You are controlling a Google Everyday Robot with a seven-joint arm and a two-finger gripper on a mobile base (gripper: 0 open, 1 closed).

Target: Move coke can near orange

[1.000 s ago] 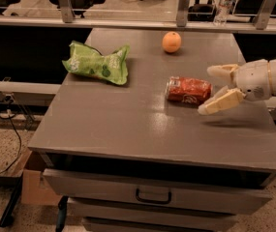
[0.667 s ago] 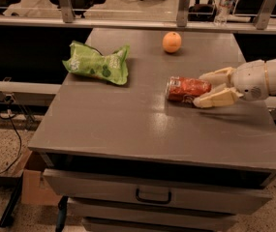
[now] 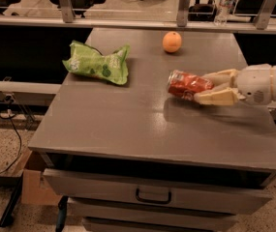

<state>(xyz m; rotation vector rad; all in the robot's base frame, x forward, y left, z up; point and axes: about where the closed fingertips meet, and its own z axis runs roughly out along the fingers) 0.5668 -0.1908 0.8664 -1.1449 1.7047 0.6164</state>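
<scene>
The coke can (image 3: 186, 84) is red with a silver top and lies on its side, top facing left, at the right of the grey table (image 3: 128, 124). My gripper (image 3: 201, 87) reaches in from the right edge. Its cream fingers (image 3: 216, 97) are shut on the can's right end, one above and one below. The can seems to sit slightly above the tabletop, with a shadow under it. The orange (image 3: 172, 41) rests on the table farther back, a little left of the can and well apart from it.
A crumpled green snack bag (image 3: 99, 63) lies at the table's back left. A water bottle (image 3: 224, 4) stands on the ledge behind. Drawers with a dark handle (image 3: 153, 196) are below the front edge. A cardboard box (image 3: 31, 182) sits on the floor at left.
The gripper's fingers were spread beside the can a second ago. They have closed on it, and the can has risen slightly.
</scene>
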